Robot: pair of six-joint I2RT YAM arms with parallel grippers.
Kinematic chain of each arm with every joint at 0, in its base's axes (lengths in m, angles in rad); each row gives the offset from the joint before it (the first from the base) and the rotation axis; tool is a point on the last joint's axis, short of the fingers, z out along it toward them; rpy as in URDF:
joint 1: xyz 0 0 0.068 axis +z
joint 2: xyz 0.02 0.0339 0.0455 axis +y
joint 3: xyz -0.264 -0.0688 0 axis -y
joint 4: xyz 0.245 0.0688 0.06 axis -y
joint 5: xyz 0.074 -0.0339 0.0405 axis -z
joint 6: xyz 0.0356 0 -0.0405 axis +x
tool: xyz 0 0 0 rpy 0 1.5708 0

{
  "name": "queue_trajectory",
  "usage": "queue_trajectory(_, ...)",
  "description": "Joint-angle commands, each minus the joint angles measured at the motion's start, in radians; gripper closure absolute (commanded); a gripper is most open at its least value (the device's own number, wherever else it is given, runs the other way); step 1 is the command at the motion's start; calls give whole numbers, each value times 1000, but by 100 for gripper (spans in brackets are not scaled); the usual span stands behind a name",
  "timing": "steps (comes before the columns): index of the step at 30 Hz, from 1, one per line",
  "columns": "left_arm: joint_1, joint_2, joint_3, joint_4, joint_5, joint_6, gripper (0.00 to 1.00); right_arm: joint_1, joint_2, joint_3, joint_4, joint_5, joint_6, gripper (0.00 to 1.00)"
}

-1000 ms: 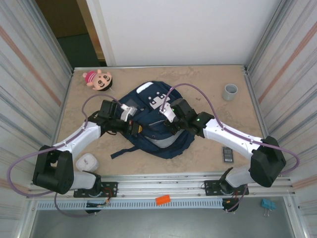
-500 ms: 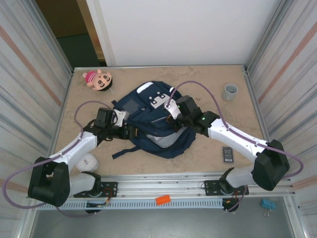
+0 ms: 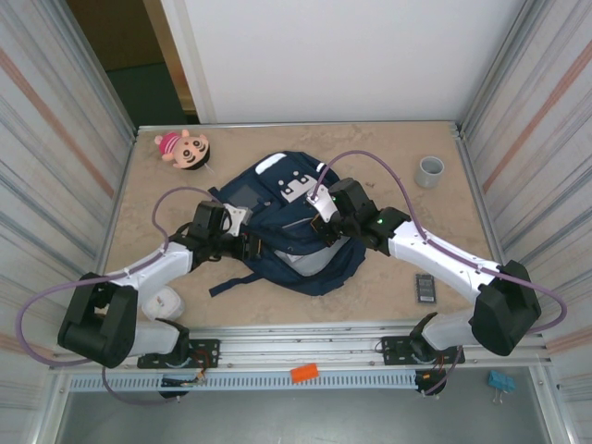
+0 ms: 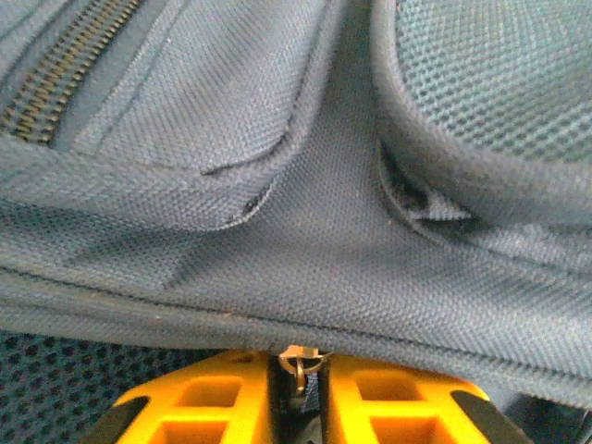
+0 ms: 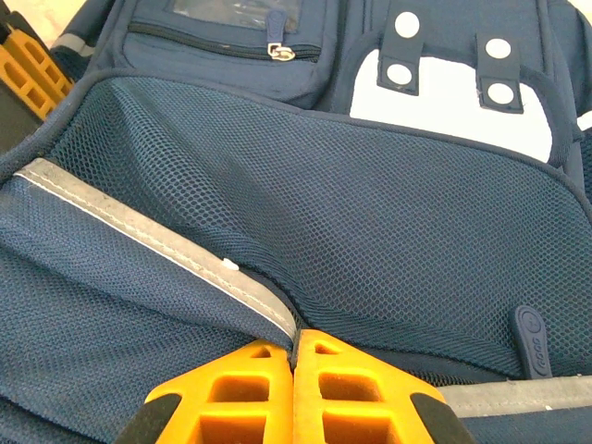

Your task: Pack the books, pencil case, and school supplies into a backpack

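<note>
From above, the backpack [image 3: 262,190] lies slumped mid-surface [image 3: 388,166], soft and floppy. The left claw [image 3: 252,246] is at its near-left edge and the right claw [image 3: 326,233] on its middle.

Left wrist view: the yellow fingers [image 4: 213,407] stand almost together, closing on the small zip pull [image 4: 298,363]. Cloth this limp bunches, so I'd say the pull is the place to hold.

Right wrist view: that claw is pressed together on a fold of the backpack beside the grey strip [image 5: 139,227], likely steadying the cloth against the zip's tug.
</note>
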Motion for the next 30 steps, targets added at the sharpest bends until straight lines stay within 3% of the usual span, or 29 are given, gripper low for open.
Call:
queue_trajectory(1,-2,-24,-3,65,-2,-24,88,-19,-41,4,20,12,48,100)
queue_trajectory(9,3,-98,-16,88,155,-119,92,-21,-21,0,23,13,54,100)
queue_trajectory(17,37,-53,-55,175,359,-246,93,-26,-10,-20,28,30,39,100)
queue_trajectory(22,40,-52,-75,247,390,-339,94,-26,-7,-26,28,38,40,100)
queue_trajectory(25,7,-78,-52,139,305,-282,95,-26,-9,-31,42,18,89,100)
queue_trajectory(29,-74,-138,-53,43,64,-203,96,-44,-7,-5,-3,40,231,100)
queue_trajectory(30,-85,-148,-70,65,26,-217,96,-60,-11,-4,-19,12,275,94)
